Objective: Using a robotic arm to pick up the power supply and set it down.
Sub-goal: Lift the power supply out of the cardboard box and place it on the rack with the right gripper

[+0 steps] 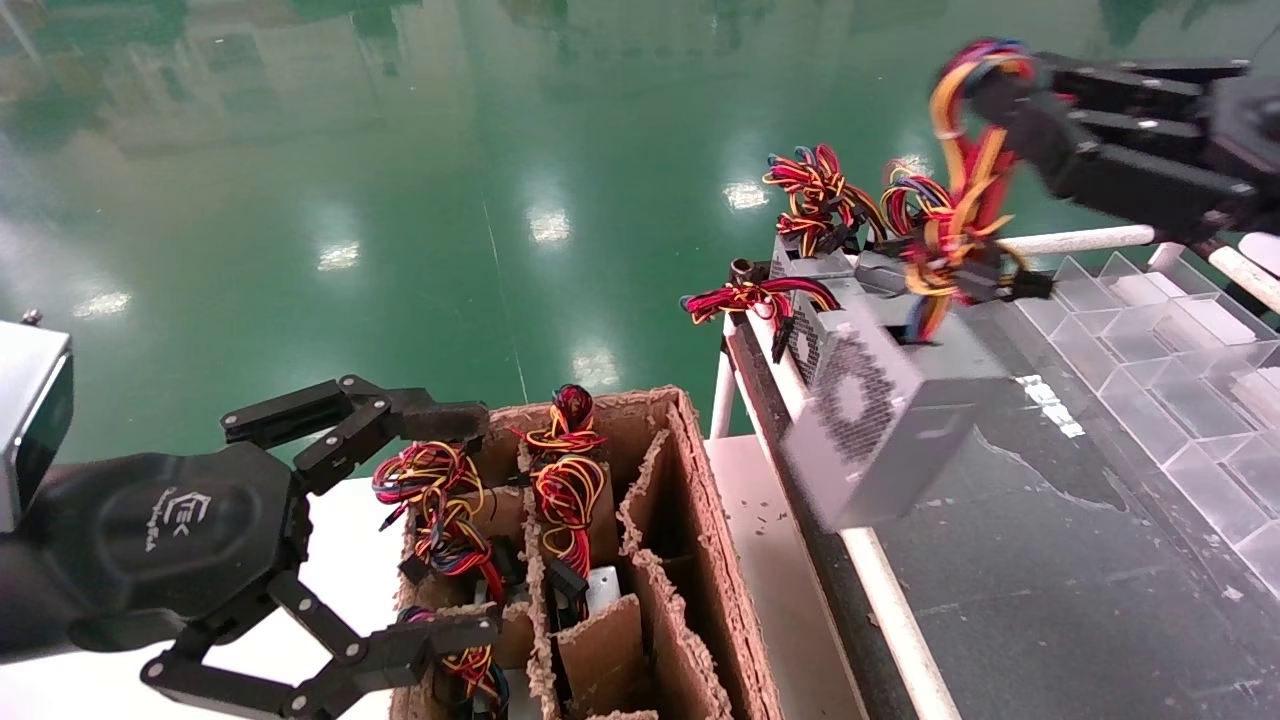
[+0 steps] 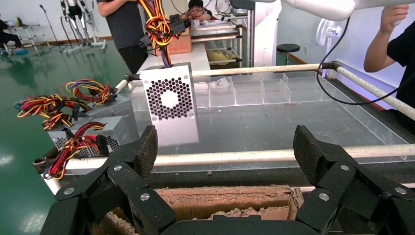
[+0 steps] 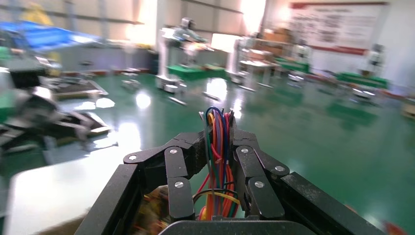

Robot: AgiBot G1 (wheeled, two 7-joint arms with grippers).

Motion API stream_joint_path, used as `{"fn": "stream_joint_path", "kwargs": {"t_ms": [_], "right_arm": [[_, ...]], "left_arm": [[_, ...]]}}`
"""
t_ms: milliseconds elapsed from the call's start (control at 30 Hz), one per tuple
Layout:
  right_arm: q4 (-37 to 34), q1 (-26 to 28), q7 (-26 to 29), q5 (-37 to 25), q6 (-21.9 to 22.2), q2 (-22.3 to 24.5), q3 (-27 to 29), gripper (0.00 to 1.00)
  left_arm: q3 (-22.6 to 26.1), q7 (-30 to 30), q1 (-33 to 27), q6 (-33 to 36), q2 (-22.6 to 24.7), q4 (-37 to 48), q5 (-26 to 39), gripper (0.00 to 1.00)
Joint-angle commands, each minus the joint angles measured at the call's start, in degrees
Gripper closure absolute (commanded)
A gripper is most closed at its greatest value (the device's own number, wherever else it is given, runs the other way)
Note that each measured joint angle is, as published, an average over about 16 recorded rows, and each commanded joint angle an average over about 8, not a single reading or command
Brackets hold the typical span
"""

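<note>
The power supply [image 1: 880, 420], a grey metal box with a honeycomb grille, hangs tilted above the black table top [image 1: 1050, 560]. It hangs by its looped red, yellow, orange and blue wires [image 1: 955, 200]. My right gripper [image 1: 985, 85], at the upper right, is shut on that wire loop; the right wrist view shows the wires [image 3: 218, 161] pinched between the fingers of the right gripper [image 3: 219, 139]. The left wrist view shows the power supply [image 2: 170, 100] hanging grille-side toward the camera. My left gripper [image 1: 470, 525] stands open and empty at the lower left, beside the cardboard box; the left gripper [image 2: 226, 147] spans its rim.
A brown cardboard box [image 1: 690, 560] with dividers holds other units with wire bundles [image 1: 565, 470]. More grey units [image 1: 810, 260] sit at the table's far end. A clear plastic compartment tray [image 1: 1180, 340] lies on the right. A white rail [image 1: 880, 590] borders the table. People [image 2: 122, 24] stand beyond.
</note>
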Motion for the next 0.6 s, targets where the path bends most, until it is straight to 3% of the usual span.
{"fn": "stream_joint_path", "kwargs": {"t_ms": [33,600], "right_arm": [[-2.0,0.8,-0.9,-0.8,0.0,0.8,-0.2,1.00],[-20.0,5.3,-10.6,-9.5,2.2,-3.0,-4.4,1.00]], "left_arm": [[0.0,0.0,0.0,0.0,0.0,0.0,0.0,0.00],[0.0,0.0,0.0,0.0,0.0,0.0,0.0,0.00]]}}
